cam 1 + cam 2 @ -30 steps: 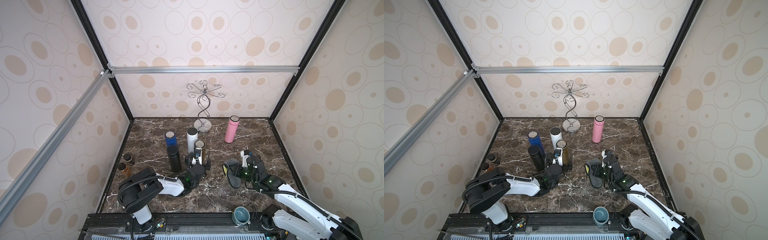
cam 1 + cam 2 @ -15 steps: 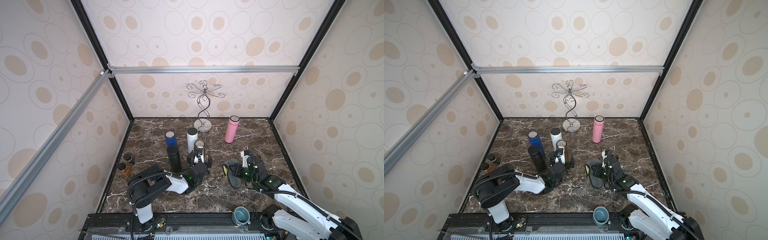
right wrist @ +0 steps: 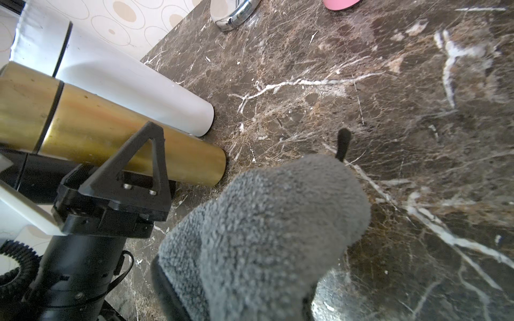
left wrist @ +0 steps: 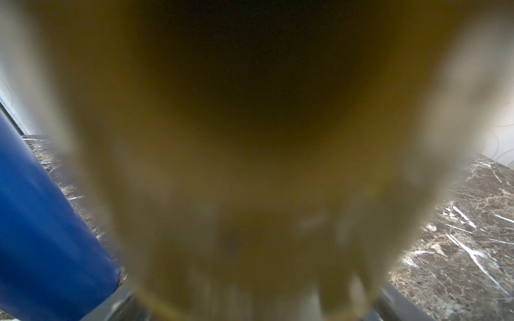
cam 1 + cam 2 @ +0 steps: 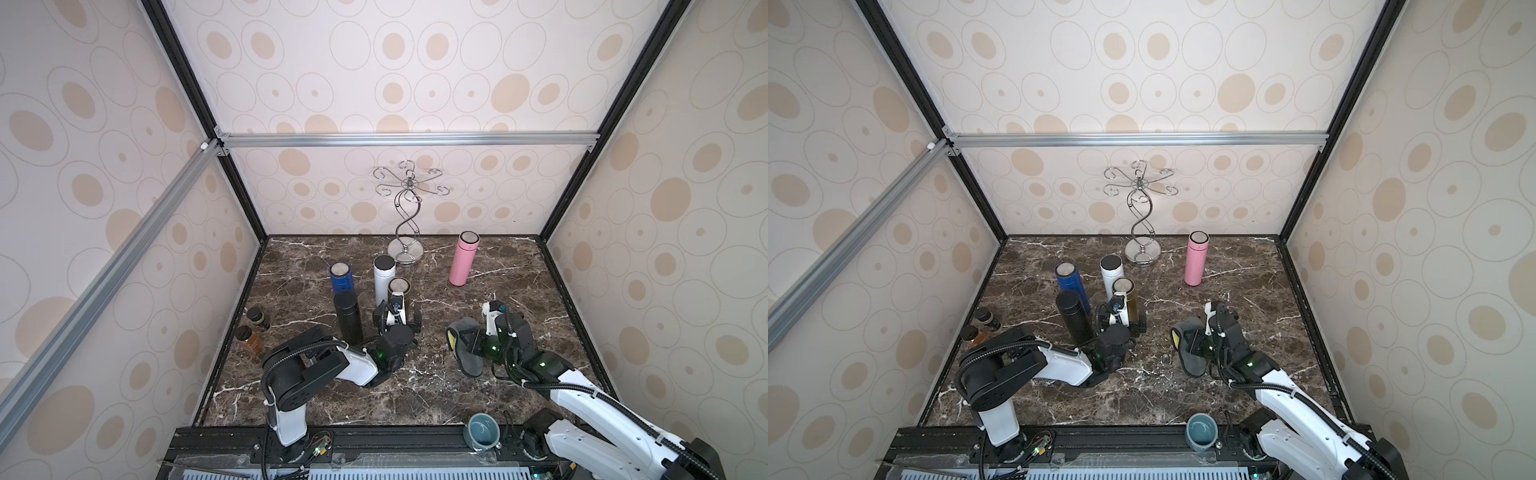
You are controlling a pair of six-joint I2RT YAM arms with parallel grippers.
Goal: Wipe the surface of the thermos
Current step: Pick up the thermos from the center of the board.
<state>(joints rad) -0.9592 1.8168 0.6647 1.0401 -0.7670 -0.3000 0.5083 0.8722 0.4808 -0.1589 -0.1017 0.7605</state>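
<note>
The gold thermos (image 5: 400, 291) (image 5: 1126, 291) stands upright in the middle of the marble table, just in front of a white one. My left gripper (image 5: 398, 321) (image 5: 1121, 322) is low at its base with a jaw on either side, open; I cannot tell whether the jaws touch it. The thermos body (image 4: 250, 139) fills the left wrist view, blurred. My right gripper (image 5: 473, 343) (image 3: 250, 278) is shut on a grey cloth (image 5: 465, 347) (image 3: 264, 222) to the right of the thermos (image 3: 111, 133) and apart from it. One left finger (image 3: 144, 155) lies against the thermos side.
A blue thermos (image 5: 341, 277), a white one (image 5: 383, 274) and a black one (image 5: 347, 318) crowd the gold one's left and rear. A pink thermos (image 5: 464, 259) and a wire stand (image 5: 406, 232) are at the back. Two spice jars (image 5: 254, 328) sit left; a teal cup (image 5: 482, 430) at the front rail.
My left gripper has slid forward around the gold thermos and its jaws have narrowed a little. The right arm and the cloth have not moved.
</note>
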